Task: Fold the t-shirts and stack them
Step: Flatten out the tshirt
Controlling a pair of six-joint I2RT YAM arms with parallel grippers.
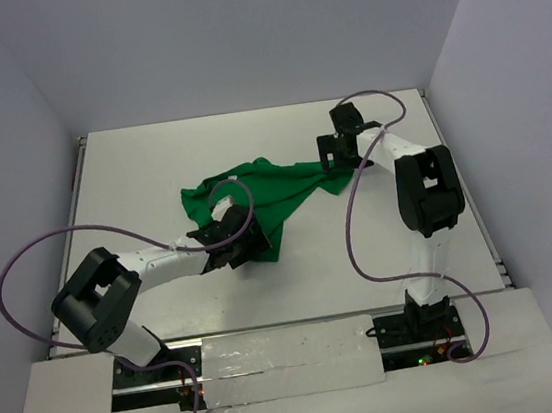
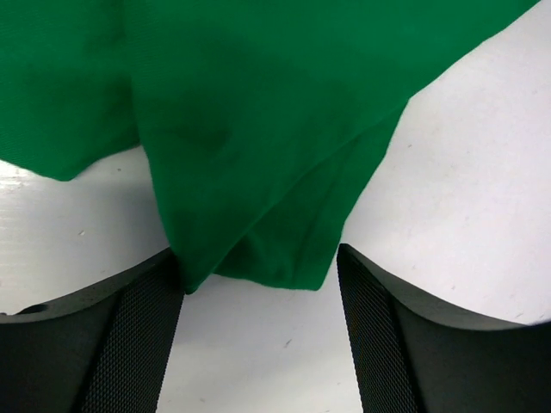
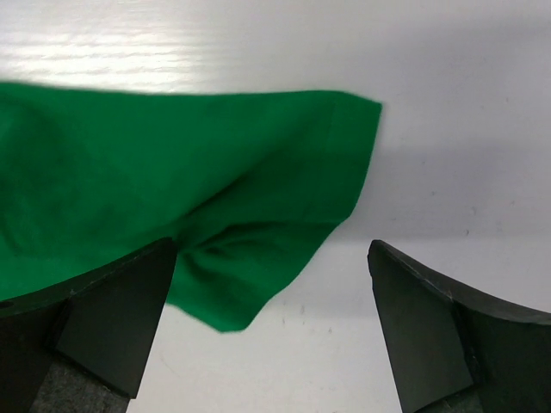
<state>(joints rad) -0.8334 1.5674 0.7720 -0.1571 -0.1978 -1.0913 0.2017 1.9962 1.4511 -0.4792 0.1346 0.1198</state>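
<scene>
A bright green t-shirt lies crumpled on the white table, near the middle. My left gripper is open at the shirt's near corner; in the left wrist view the cloth corner hangs between the two black fingers. My right gripper is open at the shirt's far right corner; in the right wrist view the cloth lies between its fingers, close to the left one. Neither gripper holds anything.
White walls stand on three sides of the table. A metal rail runs along the left edge. Purple cables loop from both arms. A white board covers the near edge between the arm bases.
</scene>
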